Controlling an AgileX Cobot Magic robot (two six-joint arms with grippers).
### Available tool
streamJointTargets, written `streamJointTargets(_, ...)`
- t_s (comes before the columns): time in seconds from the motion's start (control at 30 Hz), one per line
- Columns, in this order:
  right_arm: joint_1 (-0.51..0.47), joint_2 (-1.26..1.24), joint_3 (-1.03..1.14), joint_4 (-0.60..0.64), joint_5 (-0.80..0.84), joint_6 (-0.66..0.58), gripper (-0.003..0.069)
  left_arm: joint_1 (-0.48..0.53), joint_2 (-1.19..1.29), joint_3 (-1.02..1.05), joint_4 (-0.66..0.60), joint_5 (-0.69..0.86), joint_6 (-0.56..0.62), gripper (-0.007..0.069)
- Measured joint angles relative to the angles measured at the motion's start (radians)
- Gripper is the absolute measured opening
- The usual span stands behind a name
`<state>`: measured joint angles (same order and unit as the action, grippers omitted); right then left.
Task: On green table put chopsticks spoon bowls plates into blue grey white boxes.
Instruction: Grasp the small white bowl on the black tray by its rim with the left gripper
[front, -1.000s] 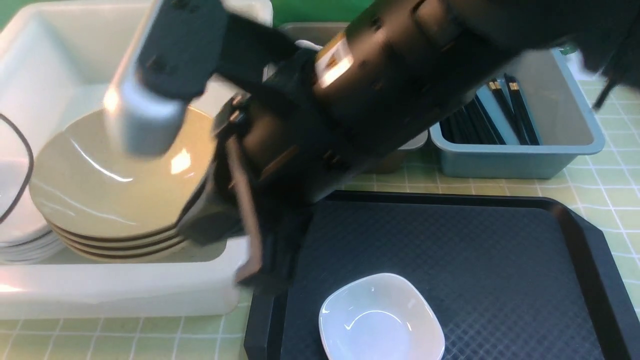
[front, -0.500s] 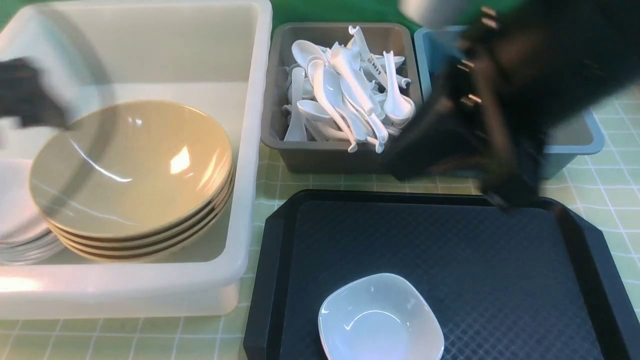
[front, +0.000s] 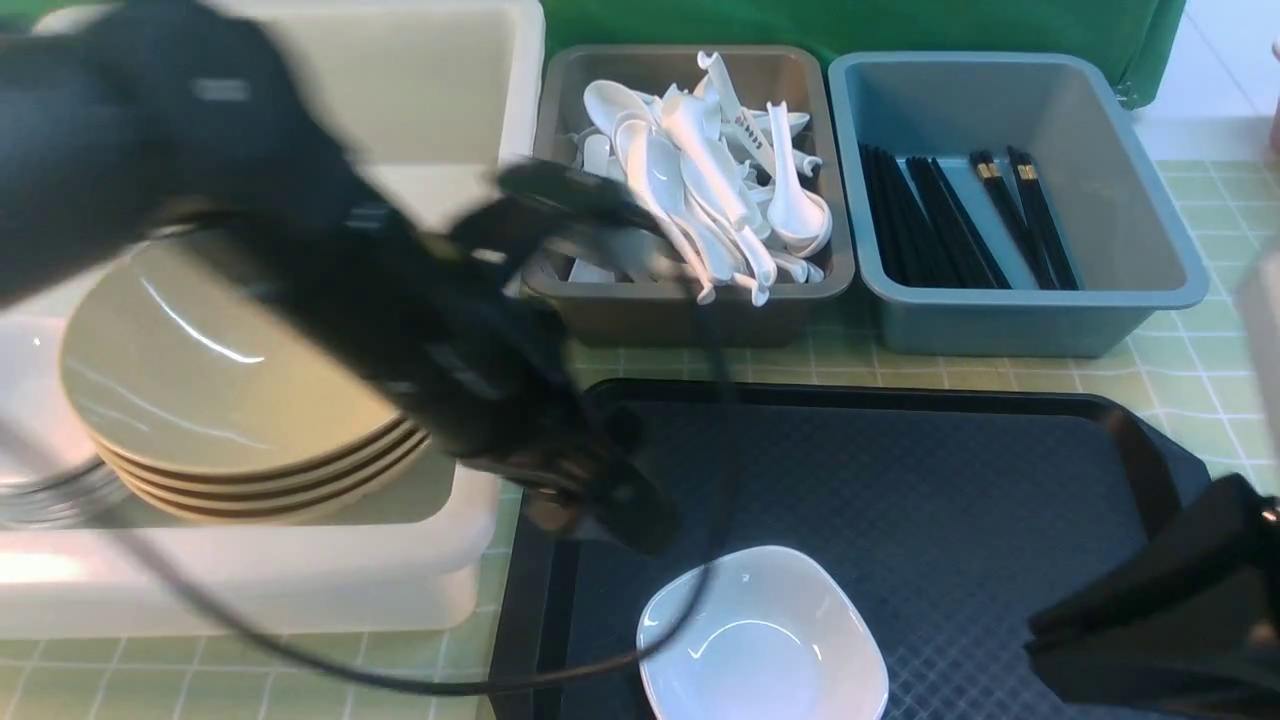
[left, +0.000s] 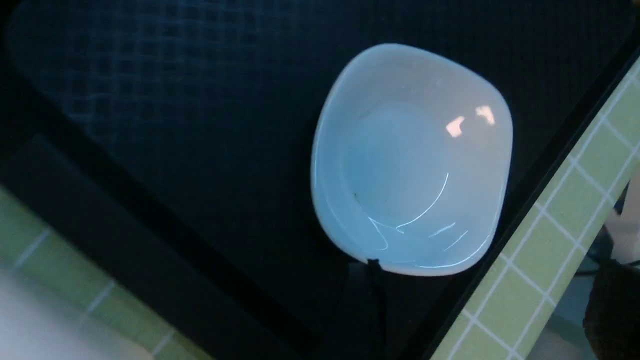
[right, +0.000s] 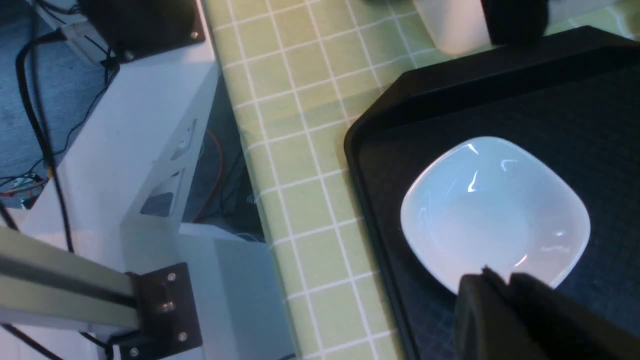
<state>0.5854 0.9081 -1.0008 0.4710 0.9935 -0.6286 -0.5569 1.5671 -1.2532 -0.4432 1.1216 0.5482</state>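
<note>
Left of centre, the left end effector (front: 610, 510) is showing only as a blur; we cannot tell its opening. Lower centre, a glossy white rounded-square plate (front: 762, 640) is lying on the black tray (front: 950, 480). Lower right, the right end effector (front: 1045, 635) is sitting pinched closed.

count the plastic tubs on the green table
3. The large white tub is at the left, holding the tan bowls; the grey tub is in the middle, full of spoons; the blue tub is at the right, holding chopsticks. None seems hidden.
</note>
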Motion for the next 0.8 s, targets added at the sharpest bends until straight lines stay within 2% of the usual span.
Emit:
streamJointTargets(0.17,0.0,-0.015,0.004,0.0,0.0,0.001,0.0069,-0.088,0.207,-0.165,0.139,0.03,0.063,0.0519)
streamJointTargets(0.27,0.0,-0.016,0.004,0.0,0.0,0.001,0.0069,-0.117,0.306,-0.216,0.178,0.03,0.117,0.0519)
streamJointTargets(0.4,0.0,-0.017,0.004,0.0,0.001,0.001,0.0073,-0.123,0.405,-0.236,0.164,0.029,0.177,0.0519)
streamJointTargets(0.6,0.0,-0.017,0.004,0.0,0.018,0.001,0.0078,-0.121,0.502,-0.246,0.125,-0.003,0.195,0.0517)
streamJointTargets(0.67,0.0,-0.017,0.004,0.0,0.022,0.0,0.0079,-0.12,0.507,-0.249,0.122,-0.007,0.194,0.0498)
streamJointTargets(0.73,0.0,-0.018,0.004,0.0,0.025,0.0,0.008,-0.109,0.511,-0.251,0.104,-0.009,0.196,0.0428)
streamJointTargets(0.77,0.0,-0.018,0.004,0.0,0.026,0.0,0.0081,-0.107,0.513,-0.251,0.101,-0.009,0.198,0.0421)
streamJointTargets(0.8,0.0,-0.018,0.004,0.0,0.027,0.0,0.0084,-0.095,0.516,-0.251,0.07,0.001,0.207,0.0332)
